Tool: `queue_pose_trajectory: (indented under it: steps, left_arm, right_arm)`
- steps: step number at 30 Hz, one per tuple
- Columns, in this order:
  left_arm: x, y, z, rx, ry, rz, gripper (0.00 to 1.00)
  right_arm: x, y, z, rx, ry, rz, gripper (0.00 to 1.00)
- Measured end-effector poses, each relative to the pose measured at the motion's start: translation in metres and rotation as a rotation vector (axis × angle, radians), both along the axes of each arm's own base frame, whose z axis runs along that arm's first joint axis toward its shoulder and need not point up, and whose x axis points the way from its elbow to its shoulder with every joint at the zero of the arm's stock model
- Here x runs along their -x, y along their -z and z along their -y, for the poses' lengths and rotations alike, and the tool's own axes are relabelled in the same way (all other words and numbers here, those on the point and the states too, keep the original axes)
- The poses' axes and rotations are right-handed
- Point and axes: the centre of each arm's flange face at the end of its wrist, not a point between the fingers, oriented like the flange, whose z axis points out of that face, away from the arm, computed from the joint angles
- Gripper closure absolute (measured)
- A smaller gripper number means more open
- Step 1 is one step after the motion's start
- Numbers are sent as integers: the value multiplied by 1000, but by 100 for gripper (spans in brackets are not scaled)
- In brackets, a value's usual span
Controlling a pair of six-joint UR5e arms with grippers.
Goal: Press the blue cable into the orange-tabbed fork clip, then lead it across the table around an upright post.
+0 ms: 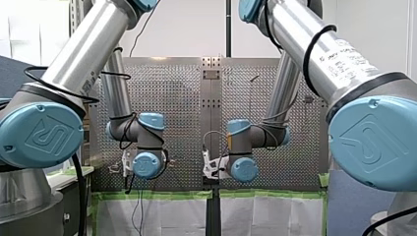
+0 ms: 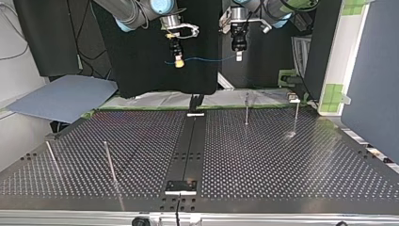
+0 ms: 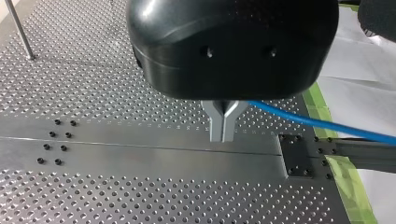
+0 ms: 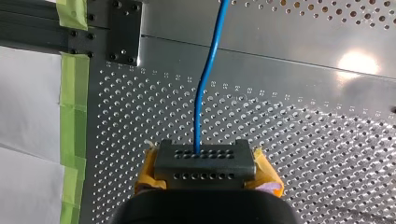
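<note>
Above the table's far edge a thin blue cable [image 2: 207,60] is stretched between both grippers. At the top view's left, my right gripper [image 2: 178,62] with yellow pads is shut on one end. My left gripper [image 2: 239,57], at that view's right, holds the other end. In the left wrist view its metal fingers [image 3: 219,122] are pressed together on the blue cable [image 3: 327,125], which runs off to the side. In the right wrist view the blue cable [image 4: 205,79] leaves my right gripper [image 4: 201,154] between yellow pads [image 4: 267,172] and leads ahead. I can make out no orange-tabbed clip.
Thin upright posts stand on the perforated table: two far ones [image 2: 246,109] [image 2: 296,115] and two near ones [image 2: 110,162] [image 2: 51,159]. A dark centre rail [image 2: 188,146] ends in small plates. Green tape [image 4: 74,107] lines the far edge, with white sheeting beyond.
</note>
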Motion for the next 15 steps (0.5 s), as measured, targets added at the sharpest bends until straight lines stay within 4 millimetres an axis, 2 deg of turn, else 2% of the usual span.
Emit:
queue_pose_trajectory:
  steps: [9,15]
  left_arm:
    - [0,-1,1,3,4,2,100]
    - [-4,-17,22,55,68,26,100]
  right_arm:
    - [0,0,0,0,0,0,100]
    - [-7,-18,9,7,27,39,100]
